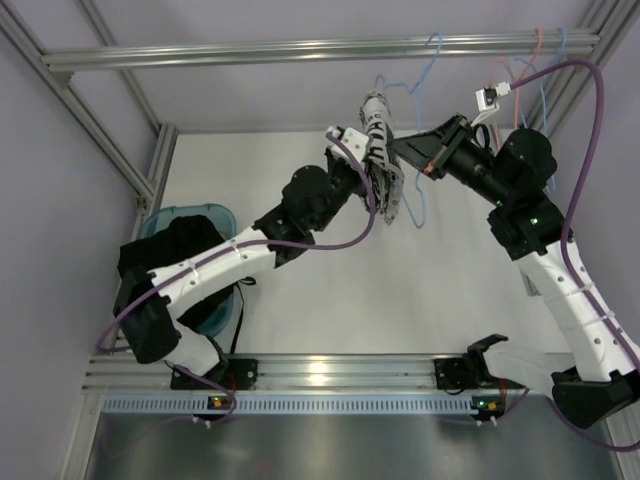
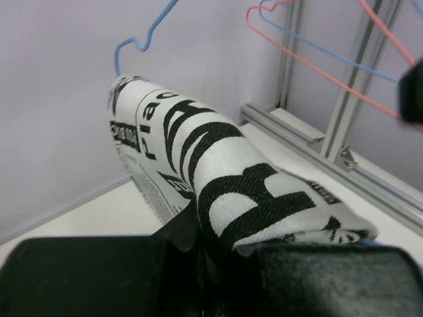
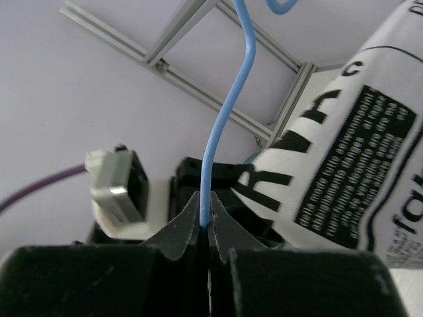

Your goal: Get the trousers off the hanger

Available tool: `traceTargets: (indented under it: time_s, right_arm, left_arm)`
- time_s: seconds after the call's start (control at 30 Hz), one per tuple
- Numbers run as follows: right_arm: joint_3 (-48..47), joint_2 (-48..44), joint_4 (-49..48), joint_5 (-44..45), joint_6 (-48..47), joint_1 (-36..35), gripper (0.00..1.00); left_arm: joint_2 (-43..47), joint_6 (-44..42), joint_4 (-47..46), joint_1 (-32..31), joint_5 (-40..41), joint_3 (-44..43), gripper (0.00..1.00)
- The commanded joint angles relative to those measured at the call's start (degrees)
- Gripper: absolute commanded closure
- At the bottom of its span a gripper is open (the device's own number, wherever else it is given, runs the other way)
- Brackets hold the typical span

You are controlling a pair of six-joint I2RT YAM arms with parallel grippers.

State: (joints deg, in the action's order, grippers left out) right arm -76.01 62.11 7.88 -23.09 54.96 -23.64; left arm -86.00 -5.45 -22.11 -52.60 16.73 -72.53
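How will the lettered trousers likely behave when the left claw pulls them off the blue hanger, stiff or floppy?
Probably floppy: the trousers bunch and fold where the left claw pinches them. Likely light, since the thin wire hanger carries them. The woven cloth looks unlikely to slip.

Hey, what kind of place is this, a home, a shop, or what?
Probably a robot lab test cell: an aluminium frame boxes in a white table, the left arm and right arm are bolted to a rail at its near edge, and spare wire hangers hang up top.
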Motion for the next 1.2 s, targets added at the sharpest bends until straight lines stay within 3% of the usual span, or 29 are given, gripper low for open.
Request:
traceTargets:
  time_s: [0.0,0.47,0.8,1.0,1.17]
  right_arm:
    - [0.42,-3.13,-8.93,-1.34,-6.53,-0.62,1.00]
    - [10.70,-4.19,-4.36,0.68,-14.96,-0.71,1.00]
    - [18.25,-5.33,-2.08,2.17,-20.94,-0.62,1.00]
    - [22.74,-5.86,-1.20,2.70,-24.80,-0.53,1.00]
    - [24.24,-6.21,-1.02,2.17,-25.43,-0.53,1.00]
  left_arm:
    - [6.54,8.86,3.37,0.04,-1.36,-6.82,1.00]
    - [9.44,21.00,16.30,0.22,-6.71,-25.55,1.00]
    - [7.78,18.99,16.57,0.30,-6.45,-38.20,1.00]
    - [8.65,17.14,15.87,1.36,-5.48,-40.05,1.00]
    - [10.49,18.63,15.87,5.74,-6.54,-41.11,1.00]
